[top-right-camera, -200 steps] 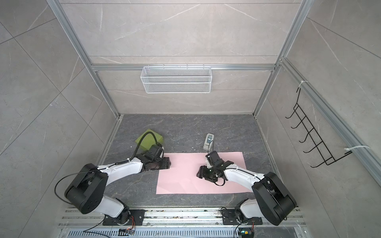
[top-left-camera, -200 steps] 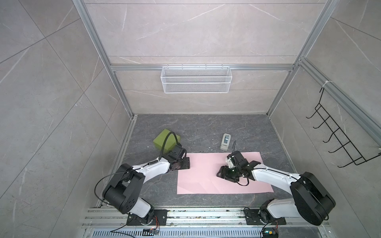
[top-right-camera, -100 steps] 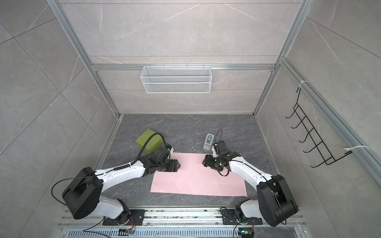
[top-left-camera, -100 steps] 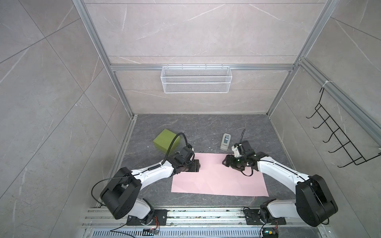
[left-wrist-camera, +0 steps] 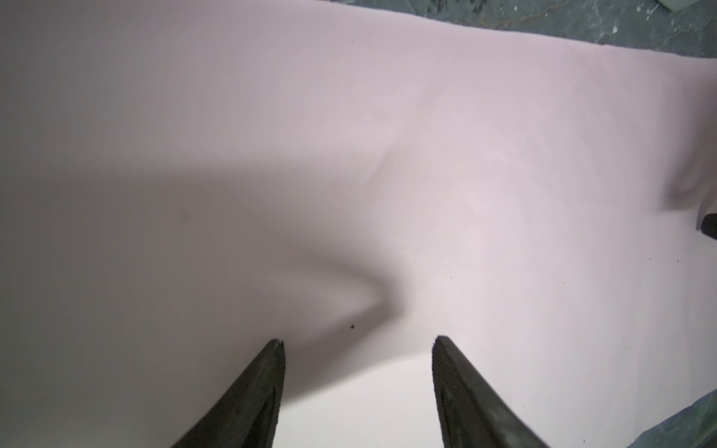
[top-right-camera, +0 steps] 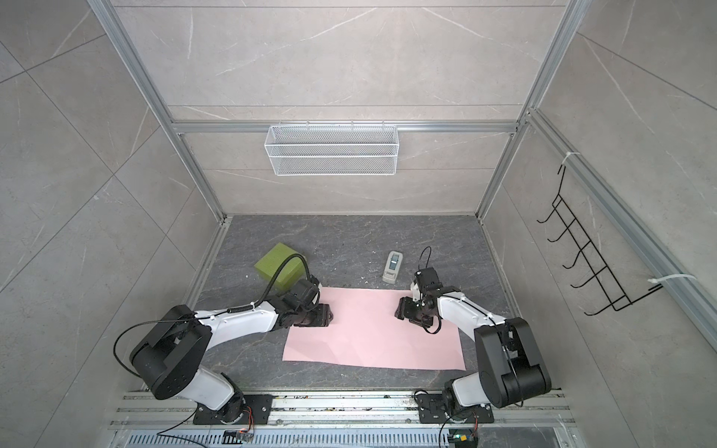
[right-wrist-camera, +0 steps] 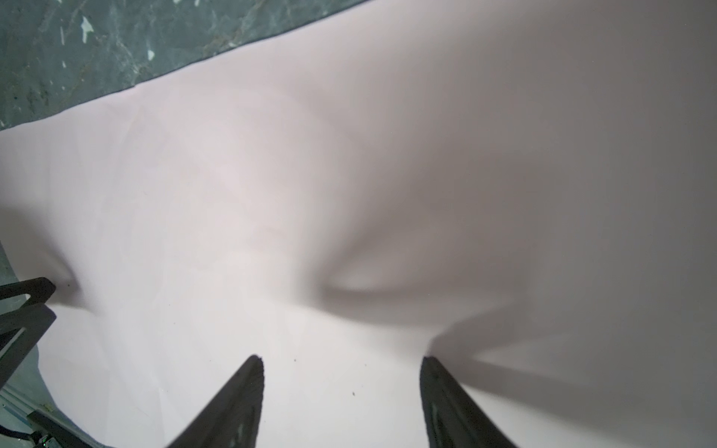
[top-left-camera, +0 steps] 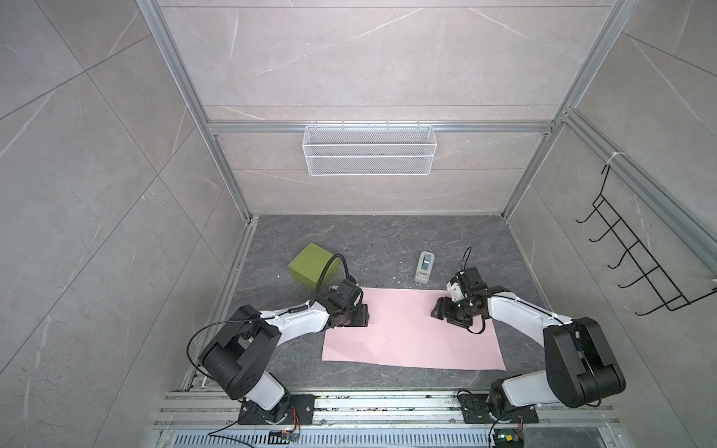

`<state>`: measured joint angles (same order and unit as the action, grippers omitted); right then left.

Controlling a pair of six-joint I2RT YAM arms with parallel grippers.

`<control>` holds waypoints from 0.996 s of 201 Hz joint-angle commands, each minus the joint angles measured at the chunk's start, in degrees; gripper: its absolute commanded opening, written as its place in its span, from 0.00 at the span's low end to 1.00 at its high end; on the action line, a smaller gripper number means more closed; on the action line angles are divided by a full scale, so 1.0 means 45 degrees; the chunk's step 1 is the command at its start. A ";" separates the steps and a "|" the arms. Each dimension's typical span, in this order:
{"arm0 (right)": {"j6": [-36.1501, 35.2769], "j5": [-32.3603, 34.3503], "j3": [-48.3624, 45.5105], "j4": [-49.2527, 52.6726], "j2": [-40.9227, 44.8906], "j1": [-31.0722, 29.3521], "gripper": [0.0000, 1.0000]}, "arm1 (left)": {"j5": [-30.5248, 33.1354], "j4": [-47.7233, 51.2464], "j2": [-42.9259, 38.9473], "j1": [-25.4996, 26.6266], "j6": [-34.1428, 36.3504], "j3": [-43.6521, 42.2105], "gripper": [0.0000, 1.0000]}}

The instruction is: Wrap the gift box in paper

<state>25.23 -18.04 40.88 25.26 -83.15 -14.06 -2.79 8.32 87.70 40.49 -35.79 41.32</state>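
Observation:
The paper [top-left-camera: 411,337] [top-right-camera: 372,333] lies pink face up on the dark floor, spread between both arms. The olive-green gift box [top-left-camera: 312,265] [top-right-camera: 277,263] sits off the sheet, beyond its far left corner, partly behind the left arm's cable. My left gripper [top-left-camera: 364,314] [top-right-camera: 329,314] [left-wrist-camera: 359,341] is open, low over the sheet's left edge, nothing between its fingers. My right gripper [top-left-camera: 437,309] [top-right-camera: 399,309] [right-wrist-camera: 340,358] is open too, low over the sheet's far right part. In both wrist views the gripper's shadow falls on the paper [left-wrist-camera: 465,155] [right-wrist-camera: 232,194] just ahead of the fingertips.
A small grey-white device [top-left-camera: 425,267] [top-right-camera: 392,267] lies just beyond the paper's far edge. A wire basket [top-left-camera: 368,149] hangs on the back wall and a black hook rack [top-left-camera: 636,263] on the right wall. Metal rails run along the front edge.
The paper has slid a little to the left. My left gripper stayed over the sheet's left edge. My right gripper moved from mid-sheet toward the far edge.

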 commanded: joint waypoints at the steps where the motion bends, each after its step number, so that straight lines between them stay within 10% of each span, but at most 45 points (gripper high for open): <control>1: 0.0103 -0.0241 0.0023 -0.0430 -0.0360 -0.0535 0.65 | 0.0528 0.0908 -0.0577 -0.0198 -0.0010 -0.0683 0.63; 98: 0.1859 0.0168 0.1520 -0.1608 -0.2274 -0.3976 0.65 | 0.1332 0.1855 -0.2687 -0.1654 0.0016 -0.2080 0.65; 169: 0.1171 0.2008 0.2403 -0.0079 -0.0957 -0.4081 0.69 | 0.1594 0.2752 -0.4380 -0.2892 0.0862 -0.1000 0.76; 200: 0.1144 0.1621 0.2399 -0.1400 -0.0026 -0.4163 0.72 | 0.0972 0.2541 -0.5435 -0.5212 0.0201 -0.0343 0.86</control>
<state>31.31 -11.31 49.87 22.26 -87.09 -32.45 2.81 19.90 66.76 24.36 -33.58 35.62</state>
